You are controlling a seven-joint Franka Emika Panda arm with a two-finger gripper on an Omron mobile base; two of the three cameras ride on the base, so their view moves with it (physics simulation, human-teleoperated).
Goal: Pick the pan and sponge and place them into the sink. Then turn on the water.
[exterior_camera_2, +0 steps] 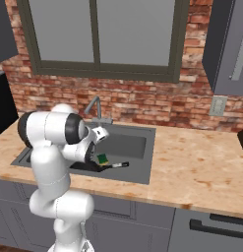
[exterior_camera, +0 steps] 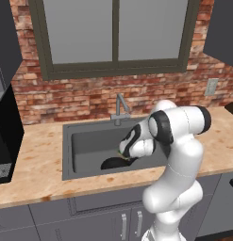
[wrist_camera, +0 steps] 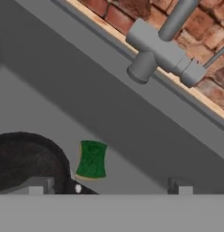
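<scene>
- Sink (exterior_camera: 67, 155), dark grey, sat sunk in the pale wood-grain counter (exterior_camera: 37, 160) below the brick wall (exterior_camera: 89, 96) and window (exterior_camera: 113, 33).
- Frying pan (exterior_camera: 113, 163), black, lay on the basin floor; in the right base view its straight handle (exterior_camera_2: 118, 165) pointed toward 3 o'clock, black tip outermost.
- Sponge (wrist_camera: 91, 159), green top over a yellow layer, lay on the basin floor just beside the pan's rim, at about 3 o'clock from it in the hand view.
- Gripper (wrist_camera: 106, 186) hung inside the basin above pan and sponge, jaws spread wide, nothing between them; fingertips (wrist_camera: 178, 187) clear of both items.
- Faucet (wrist_camera: 165, 50), slim grey metal, stood on the sink's rear ledge, at about 1 o'clock from the sponge in the hand view.
- Arm's white elbow loomed over the front edge of the counter.
</scene>
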